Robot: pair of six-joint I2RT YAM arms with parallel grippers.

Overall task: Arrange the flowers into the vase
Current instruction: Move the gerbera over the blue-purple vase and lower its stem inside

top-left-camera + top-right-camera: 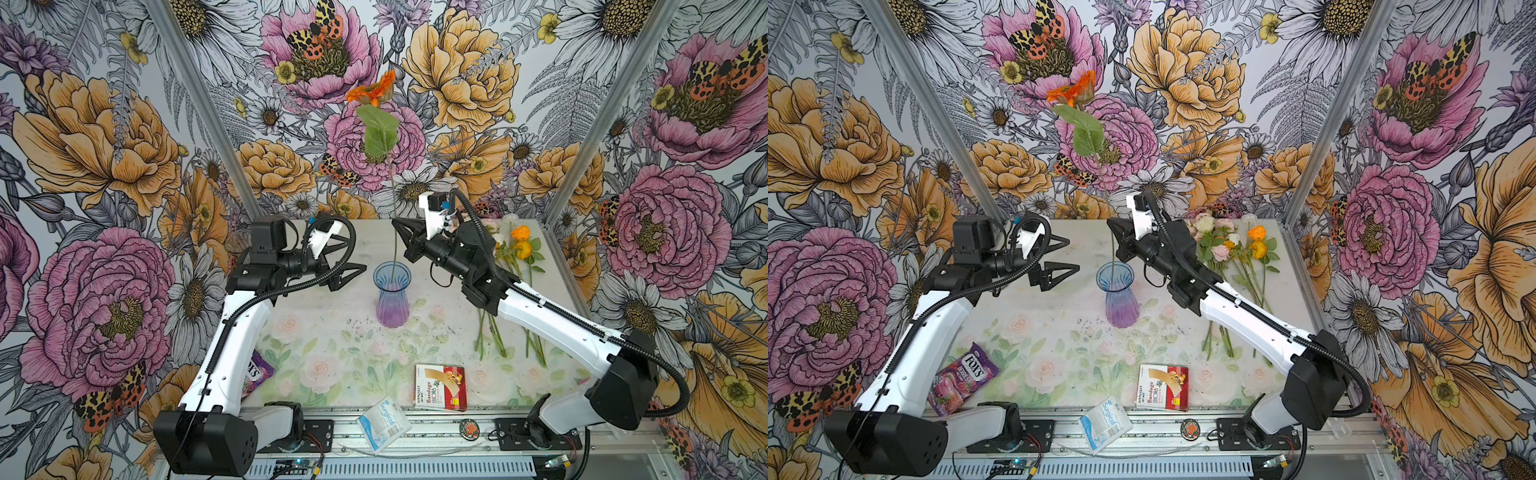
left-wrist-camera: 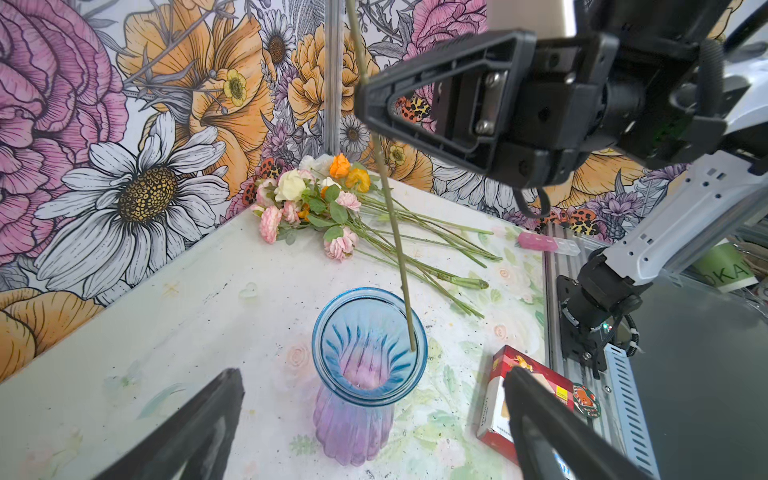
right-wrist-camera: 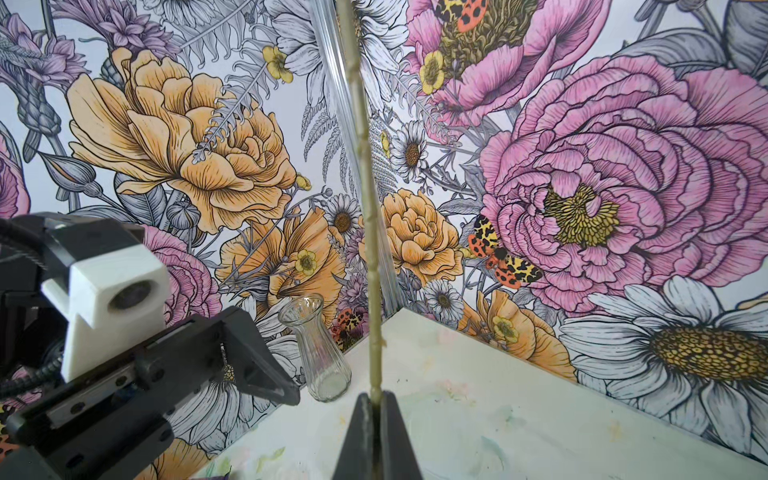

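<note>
Orange flower (image 1: 372,92) is upright, its stem tip just inside the vase (image 1: 392,291) mouth, by the rim. Right gripper (image 1: 397,226) is pinched tight on the stem above the vase. Left gripper (image 1: 356,254) hangs beside the vase, fully spread and holding nothing. Other flowers (image 1: 519,257) lie piled on the table (image 1: 332,332). Step: inserting what looks like the first stem. Next: lower it deeper, then let go.

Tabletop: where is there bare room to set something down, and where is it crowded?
Bare: the stretch between the blue vase, the bandage box and the candy bag; the far strip between the clear glass vase and the blue vase. Crowded: the right side, under the loose flowers and right arm.
</note>
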